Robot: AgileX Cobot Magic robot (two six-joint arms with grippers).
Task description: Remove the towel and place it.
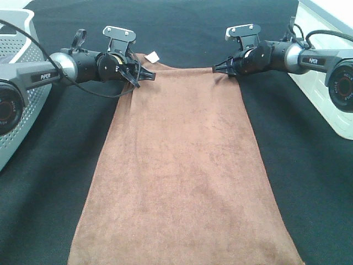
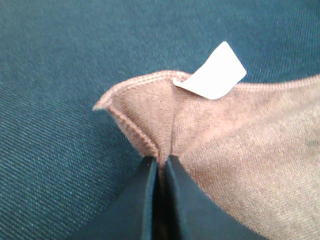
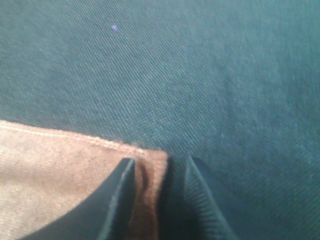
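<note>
Brown towel [image 1: 179,171] spread flat on the black cloth [image 1: 49,182], both grippers at its far corners.

Left gripper [image 2: 160,162] pinches the corner beside the white tag [image 2: 212,72]; right gripper [image 3: 157,167] has its fingers parted around the other corner, seemingly released. Grey basket [image 1: 25,83] at left edge.

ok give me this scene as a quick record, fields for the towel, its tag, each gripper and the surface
towel: brown, spread flat, short far edge between the two grippers
tag: white, on the far edge near the left corner
left gripper: shut on the towel's far left corner
right gripper: jaws parted, far right corner lying between them
surface: black cloth
basket: grey, perforated, left of the towel
</note>
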